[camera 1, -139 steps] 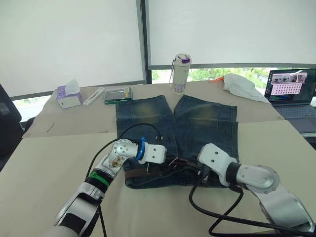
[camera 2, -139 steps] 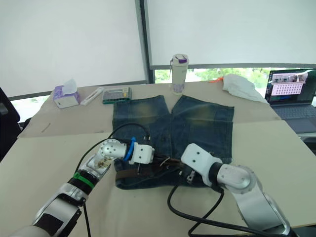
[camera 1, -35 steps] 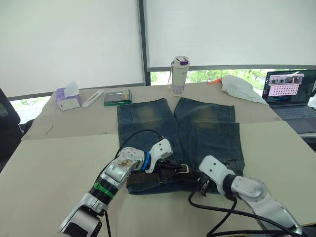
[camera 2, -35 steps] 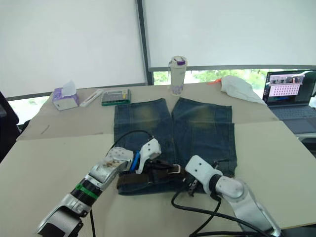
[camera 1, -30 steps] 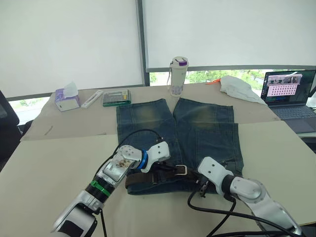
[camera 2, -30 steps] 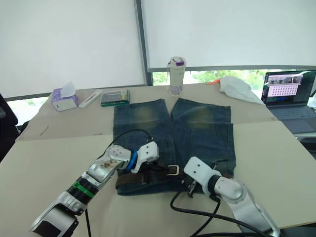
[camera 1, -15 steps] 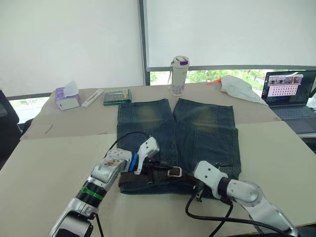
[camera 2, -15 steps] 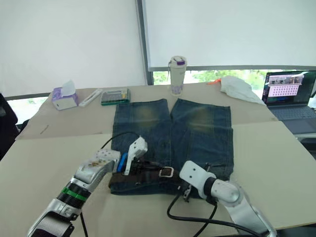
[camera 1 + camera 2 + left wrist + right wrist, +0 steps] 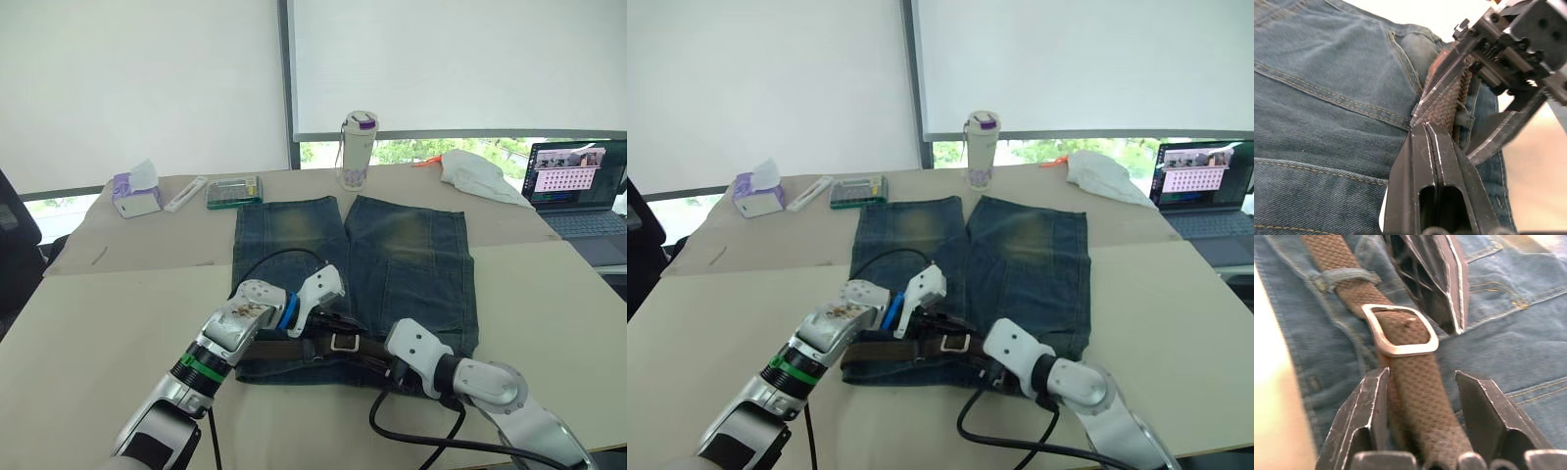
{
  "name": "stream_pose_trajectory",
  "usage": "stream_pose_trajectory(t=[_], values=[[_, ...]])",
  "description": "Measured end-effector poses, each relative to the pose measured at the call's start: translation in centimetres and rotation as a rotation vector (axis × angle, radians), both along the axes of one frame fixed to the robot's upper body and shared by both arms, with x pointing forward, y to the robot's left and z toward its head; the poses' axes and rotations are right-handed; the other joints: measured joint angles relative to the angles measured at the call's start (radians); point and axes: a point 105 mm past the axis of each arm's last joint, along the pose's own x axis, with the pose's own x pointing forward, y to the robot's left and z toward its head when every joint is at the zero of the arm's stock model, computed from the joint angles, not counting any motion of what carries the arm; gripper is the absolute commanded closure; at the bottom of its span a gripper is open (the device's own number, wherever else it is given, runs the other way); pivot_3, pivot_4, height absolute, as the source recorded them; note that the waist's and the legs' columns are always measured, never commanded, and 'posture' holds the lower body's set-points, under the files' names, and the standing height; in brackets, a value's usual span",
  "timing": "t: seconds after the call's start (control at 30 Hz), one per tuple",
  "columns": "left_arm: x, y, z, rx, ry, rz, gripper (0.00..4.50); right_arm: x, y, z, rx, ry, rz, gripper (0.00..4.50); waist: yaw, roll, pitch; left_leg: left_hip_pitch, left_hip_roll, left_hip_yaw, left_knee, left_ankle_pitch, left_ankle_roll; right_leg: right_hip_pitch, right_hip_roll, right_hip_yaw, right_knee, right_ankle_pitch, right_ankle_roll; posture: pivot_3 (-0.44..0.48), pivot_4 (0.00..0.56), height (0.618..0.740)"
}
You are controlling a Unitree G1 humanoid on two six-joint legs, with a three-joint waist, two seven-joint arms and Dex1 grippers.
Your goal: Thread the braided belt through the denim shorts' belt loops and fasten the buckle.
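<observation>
The denim shorts [image 9: 355, 269] lie flat on the counter [image 9: 108, 323], waistband toward the near edge and legs toward the far edge. The braided belt [image 9: 1418, 377] runs along the waistband, passing under at least one of the belt loops [image 9: 1344, 276]. The buckle [image 9: 1399, 329], a silver frame, sits on the waistband near its middle (seen in the head view just beyond the right tool's tips), with brown strap passing through it.

Left tool [image 9: 1422, 128]: fingers pressed together, tips held above the denim at the strap's edge, close beside the buckle; whether any strap is caught between them cannot be told. Right tool [image 9: 1422, 377]: spread apart, one finger on each side of the belt, the strap lying in the gap just short of the buckle; the fingers [image 9: 1369, 404] do not press the strap. The two tools meet nearly tip to tip over the middle of the waistband.

Along the far edge of the counter: a tissue box [image 9: 135, 193] toward the far left corner, then a white flat bar [image 9: 185, 192], a green tray [image 9: 234, 190], and a tall bottle with a purple cap [image 9: 358, 149] standing just beyond the shorts' legs. A white cloth [image 9: 477, 173] and an open laptop [image 9: 576, 191] lie toward the far right corner.
</observation>
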Motion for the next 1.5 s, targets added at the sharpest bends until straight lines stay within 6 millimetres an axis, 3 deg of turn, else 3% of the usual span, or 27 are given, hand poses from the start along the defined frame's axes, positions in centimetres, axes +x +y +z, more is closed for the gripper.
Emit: stream_pose_trajectory(t=[0.03,0.1,0.27,0.5,0.63,0.77,0.93,1.03,1.17,1.27,1.33,1.5], values=[[0.0,0.1,-0.1,0.015,-0.002,0.001,4.50,-0.3,0.1,0.2,0.013,0.008,0.000,2.26,-0.001,0.000,0.000,0.000,0.000,0.000,0.000,0.000,0.000,0.000,0.000,0.000,0.000,0.000,0.000,0.000,0.150,0.740],[0.1,0.0,-0.3,0.036,0.011,0.004,4.50,-1.1,-0.2,0.8,0.048,0.023,-0.017,2.78,0.001,0.000,0.000,-0.001,0.000,0.000,0.000,0.000,0.000,0.000,0.000,0.000,0.000,0.000,0.000,0.000,0.150,0.740],[0.0,-0.7,-0.4,0.102,0.016,-0.006,4.50,-2.0,-1.1,-0.2,0.034,0.090,-0.057,4.48,0.001,-0.001,0.001,-0.001,0.000,0.000,0.001,0.000,0.000,0.000,0.000,-0.001,0.000,0.000,0.000,0.000,0.150,0.740],[0.2,0.3,-0.6,0.210,-0.040,-0.029,4.50,-1.4,-1.7,-1.6,-0.004,0.124,-0.108,4.48,-0.005,-0.003,0.002,0.001,0.001,0.000,0.000,0.000,0.000,0.000,0.001,0.000,0.000,0.000,0.000,0.000,0.150,0.740],[0.4,2.6,-0.7,0.260,-0.054,0.000,4.50,-1.6,-2.0,-1.9,-0.021,0.132,-0.113,4.48,-0.005,-0.003,0.002,0.003,0.001,0.000,-0.001,0.000,0.000,0.002,0.001,0.000,0.000,0.000,0.000,0.000,0.150,0.740],[1.0,5.6,-3.0,0.338,-0.003,0.101,4.50,-1.8,-2.4,-2.0,-0.041,0.135,-0.115,4.48,0.001,-0.001,0.001,0.003,0.000,0.000,0.000,0.000,0.000,0.002,0.001,-0.001,0.000,0.000,0.000,0.000,0.150,0.740],[1.0,5.7,-3.0,0.324,-0.035,0.093,4.50,-1.9,-2.4,-2.0,-0.045,0.136,-0.116,4.48,0.008,-0.003,-0.001,0.004,0.000,0.000,0.000,-0.001,0.001,0.004,0.000,-0.001,-0.001,0.000,0.000,0.000,0.150,0.740],[1.1,5.4,-3.2,0.226,-0.028,0.121,4.50,-1.9,-2.4,-1.9,-0.028,0.130,-0.118,4.48,0.008,-0.002,-0.001,0.003,0.000,0.000,0.000,0.000,0.001,0.002,0.000,-0.001,-0.001,0.000,0.000,0.000,0.150,0.740],[1.3,3.7,-0.5,-0.070,0.001,0.172,4.50,-2.3,-2.2,-1.7,0.038,0.127,-0.133,4.48,0.011,-0.004,0.000,0.000,0.000,-0.001,0.001,0.000,0.000,0.000,-0.001,0.000,0.000,0.000,0.000,0.000,0.150,0.740],[1.5,4.5,2.3,-0.193,-0.030,0.209,4.50,-2.8,-1.9,-0.6,0.182,0.111,-0.162,4.48,0.003,-0.002,0.000,0.000,0.001,-0.001,0.000,0.000,-0.001,0.000,-0.001,0.001,0.000,0.000,0.000,0.000,0.150,0.740],[0.8,5.1,2.7,-0.221,-0.040,0.204,4.25,-3.1,-2.0,0.8,0.252,0.087,-0.157,3.86,-0.002,0.000,0.000,0.000,0.001,-0.001,0.000,0.000,0.000,0.000,-0.001,0.001,0.000,0.000,0.000,0.000,0.150,0.740],[-1.6,7.8,1.9,-0.229,-0.003,0.210,2.71,-4.9,-5.0,3.0,0.261,0.053,-0.229,2.27,0.001,0.003,0.001,0.001,0.001,-0.001,-0.001,0.000,0.000,0.001,-0.001,0.001,0.000,0.000,0.000,0.000,0.150,0.740]])
